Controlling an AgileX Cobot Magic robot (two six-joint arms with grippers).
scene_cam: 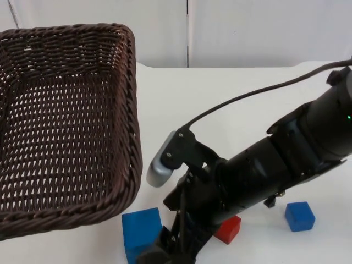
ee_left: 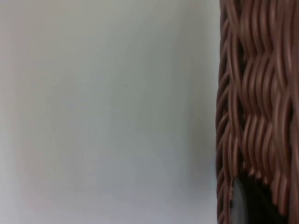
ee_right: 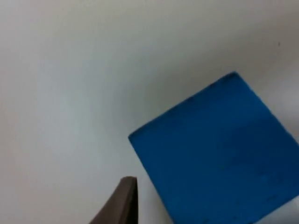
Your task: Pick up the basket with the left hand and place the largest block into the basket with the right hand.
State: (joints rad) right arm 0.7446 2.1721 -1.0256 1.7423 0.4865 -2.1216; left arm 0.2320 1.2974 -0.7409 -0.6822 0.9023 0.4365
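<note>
The basket (scene_cam: 66,121) is at the left, tilted toward the camera; in the left wrist view its woven wall (ee_left: 257,102) sits against a dark fingertip (ee_left: 247,205), but I cannot tell how the left gripper grips. The right arm (scene_cam: 264,165) reaches down to the near edge, right gripper (scene_cam: 165,250) beside the large blue block (scene_cam: 140,231); it is open wide. A red block (scene_cam: 228,230) and small blue block (scene_cam: 300,215) lie to the right.
</note>
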